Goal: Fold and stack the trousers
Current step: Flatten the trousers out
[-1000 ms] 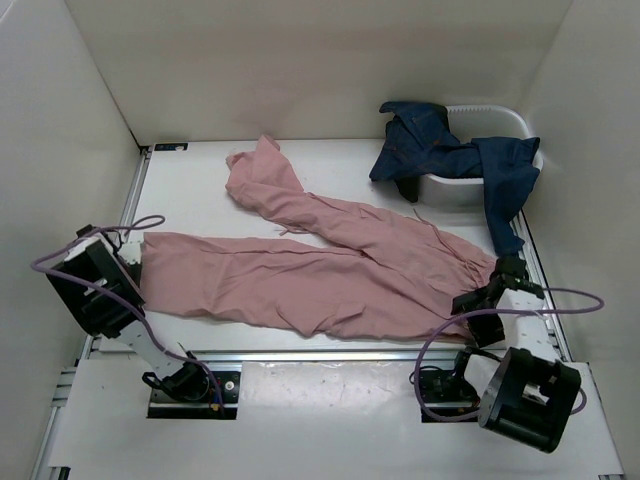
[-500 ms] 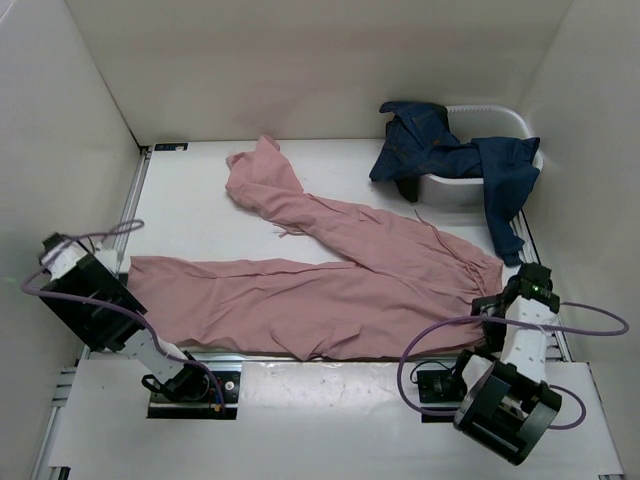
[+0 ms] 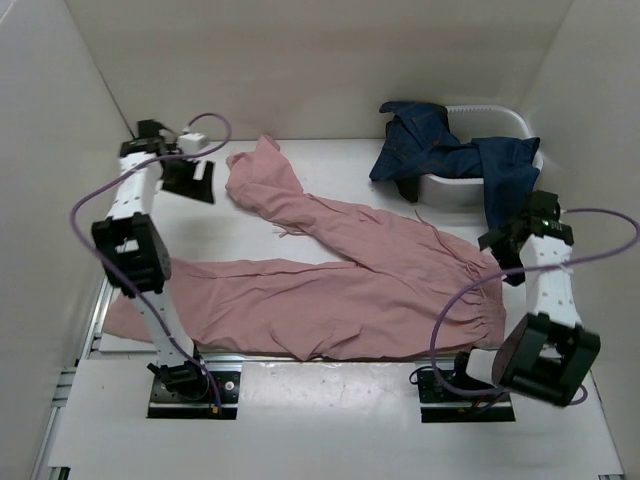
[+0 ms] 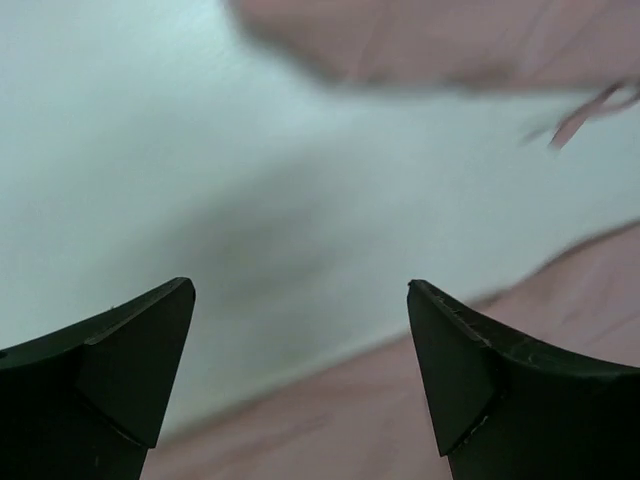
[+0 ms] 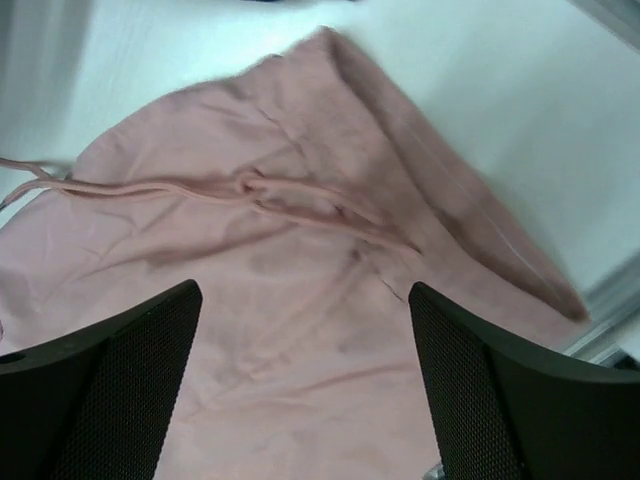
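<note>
Spread flat over the white table (image 3: 200, 225): the dusty-pink trousers (image 3: 340, 280), waist at the near right, one leg along the near edge out to the table's left side, the other slanting to the far left and ending in a bunch. On the waist cloth: the drawstring (image 5: 200, 190), loose and knotted. Left gripper (image 3: 190, 180): hangs above the far left of the table just beside the bunched leg end, gapes wide, holds nothing. Right gripper (image 3: 503, 243): hovers over the waist end, likewise spread wide with nothing between the jaws. At the far right: a white basket (image 3: 500, 118), dark blue jeans (image 3: 440, 150) draped over its rim.
</note>
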Motion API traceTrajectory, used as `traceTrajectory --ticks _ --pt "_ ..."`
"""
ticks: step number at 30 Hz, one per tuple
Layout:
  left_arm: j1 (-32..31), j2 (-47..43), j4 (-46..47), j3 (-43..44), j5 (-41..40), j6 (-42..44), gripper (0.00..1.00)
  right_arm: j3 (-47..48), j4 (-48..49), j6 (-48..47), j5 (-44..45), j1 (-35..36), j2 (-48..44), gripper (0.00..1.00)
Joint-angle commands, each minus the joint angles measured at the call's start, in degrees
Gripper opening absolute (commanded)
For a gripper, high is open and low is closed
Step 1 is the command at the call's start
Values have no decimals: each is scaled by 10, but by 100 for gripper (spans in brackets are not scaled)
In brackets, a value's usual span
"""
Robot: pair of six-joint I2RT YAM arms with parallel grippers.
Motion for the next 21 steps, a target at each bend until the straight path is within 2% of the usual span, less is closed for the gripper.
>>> traceTrajectory --ticks 1,2,6,9,12,13,15,16,17,18,20,21 --pt "-48 77 18 114 85 -63 100 37 38 -25 2 19 73 89" --pt "-69 118 25 163 91 -70 100 44 51 -25 2 19 109 89" --pt "-112 182 90 206 46 -97 100 51 95 -24 -5 31 182 89" --pt "-142 209 125 206 39 -90 100 58 100 -24 9 43 216 89" --pt "-164 245 125 190 -9 -68 100 81 78 -18 34 54 259 91" --pt "-164 252 125 183 -18 -68 97 81 78 -18 34 54 274 91" --pt "-164 252 125 142 -29 -56 72 88 72 -11 49 61 279 92" --pt "-164 226 125 120 -29 -50 36 88 72 -11 57 61 285 92" --pt "-164 211 125 96 -37 -39 19 88 72 -5 57 61 285 90" --pt "-164 176 125 48 -45 -33 14 81 78 -5 57 61 290 87" --pt "-164 134 125 -10 -63 -3 14 75 78 -5 48 61 298 78" --pt "-158 88 125 -77 -70 9 14 69 78 -5 35 61 308 66"
